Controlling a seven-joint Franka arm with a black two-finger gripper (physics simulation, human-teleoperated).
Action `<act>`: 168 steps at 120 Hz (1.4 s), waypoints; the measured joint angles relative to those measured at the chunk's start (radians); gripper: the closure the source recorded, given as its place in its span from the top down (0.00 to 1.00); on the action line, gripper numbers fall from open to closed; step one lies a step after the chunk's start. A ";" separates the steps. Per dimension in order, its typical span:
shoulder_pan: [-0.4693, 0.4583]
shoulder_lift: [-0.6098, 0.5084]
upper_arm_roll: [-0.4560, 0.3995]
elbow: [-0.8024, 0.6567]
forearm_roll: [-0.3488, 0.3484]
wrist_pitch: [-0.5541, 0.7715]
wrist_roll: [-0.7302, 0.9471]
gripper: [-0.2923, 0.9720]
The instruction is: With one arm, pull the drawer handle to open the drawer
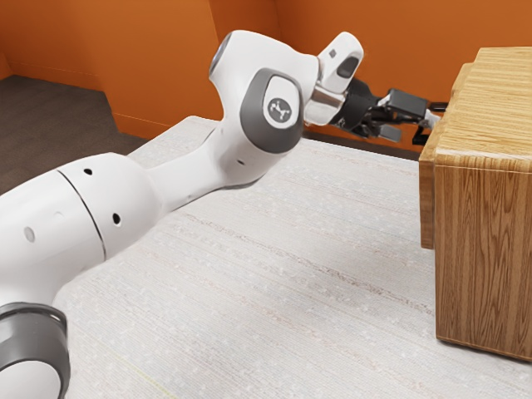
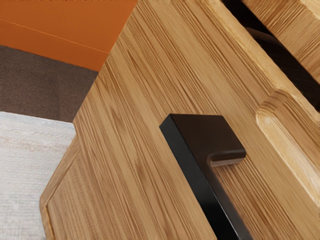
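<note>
At tabletop (image 1: 291, 274) edge, exterior view's right: gripper (image 1: 426, 120) reaches the black handle (image 2: 200, 150) of the wooden cabinet (image 1: 486, 249) drawer (image 1: 428, 199), whose front sits proud. Finger state: can't tell.

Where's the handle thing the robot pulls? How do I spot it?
Look for the big wooden cabinet on the pale table, at the exterior view's right. On its drawer front sits the handle: a straight black bar, the only dark piece on that light striped wood.
</note>
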 joint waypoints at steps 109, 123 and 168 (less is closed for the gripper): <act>0.009 -0.109 0.096 -0.136 0.002 0.000 0.001 0.77; 0.010 -0.127 0.114 -0.156 0.004 0.000 0.000 0.77; 0.018 -0.194 0.192 -0.248 0.006 0.000 0.001 0.77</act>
